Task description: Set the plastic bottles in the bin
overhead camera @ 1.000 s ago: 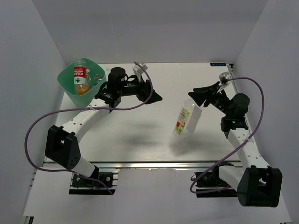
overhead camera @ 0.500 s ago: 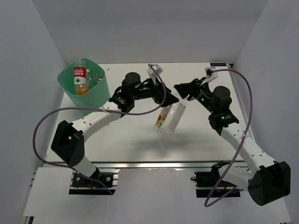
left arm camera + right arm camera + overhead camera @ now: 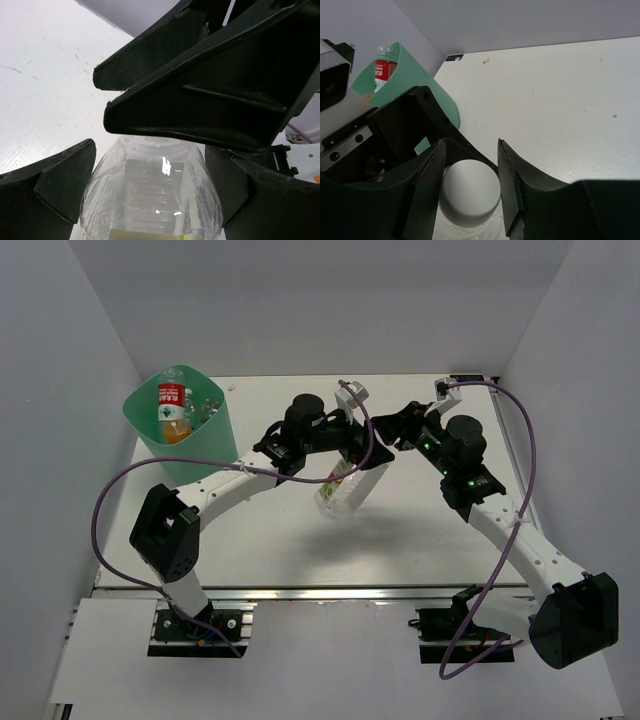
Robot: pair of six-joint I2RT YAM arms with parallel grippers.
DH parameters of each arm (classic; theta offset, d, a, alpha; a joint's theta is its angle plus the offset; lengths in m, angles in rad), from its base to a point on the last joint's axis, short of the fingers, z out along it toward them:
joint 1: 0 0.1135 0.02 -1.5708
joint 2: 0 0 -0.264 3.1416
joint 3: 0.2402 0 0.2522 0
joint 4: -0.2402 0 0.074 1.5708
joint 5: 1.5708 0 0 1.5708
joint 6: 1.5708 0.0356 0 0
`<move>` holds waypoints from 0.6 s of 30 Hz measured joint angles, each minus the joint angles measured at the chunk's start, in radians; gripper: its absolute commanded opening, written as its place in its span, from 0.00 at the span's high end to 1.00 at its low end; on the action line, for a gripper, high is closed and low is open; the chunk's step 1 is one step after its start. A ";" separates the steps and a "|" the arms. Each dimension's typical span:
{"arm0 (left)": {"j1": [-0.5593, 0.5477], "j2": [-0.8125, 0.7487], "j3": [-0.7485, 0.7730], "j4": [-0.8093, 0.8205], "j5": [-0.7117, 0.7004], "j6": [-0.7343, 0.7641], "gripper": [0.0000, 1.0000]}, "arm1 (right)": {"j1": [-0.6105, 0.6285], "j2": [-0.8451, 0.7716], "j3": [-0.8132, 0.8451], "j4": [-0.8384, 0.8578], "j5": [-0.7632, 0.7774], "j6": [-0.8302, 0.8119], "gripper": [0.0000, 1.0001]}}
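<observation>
The right gripper [image 3: 386, 435] has swung from the table's [image 3: 270, 540] right side to its middle, bringing the green-white-labelled bottle [image 3: 338, 495] along. The left gripper [image 3: 362, 452] has moved a little to the right from the table's middle — its spread fingers now flank that bottle.

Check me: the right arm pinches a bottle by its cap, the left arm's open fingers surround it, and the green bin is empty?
The bin isn't empty: the top view shows an orange-filled bottle with a red label inside. Otherwise yes: the right gripper is shut on the clear bottle at its cap, the left gripper open around its body.
</observation>
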 measured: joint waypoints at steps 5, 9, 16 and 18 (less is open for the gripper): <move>0.000 0.032 0.045 -0.050 0.038 0.027 0.32 | -0.002 0.000 0.000 -0.028 0.023 -0.005 1.00; 0.001 0.032 0.045 -0.067 0.049 0.048 0.76 | 0.000 -0.001 0.016 -0.062 0.018 -0.011 0.78; 0.005 0.017 0.050 -0.123 -0.063 0.086 0.82 | -0.002 -0.006 0.071 -0.126 0.043 -0.022 0.11; 0.021 0.006 0.051 -0.152 -0.110 0.093 0.83 | -0.003 -0.025 0.082 -0.151 0.068 -0.030 0.11</move>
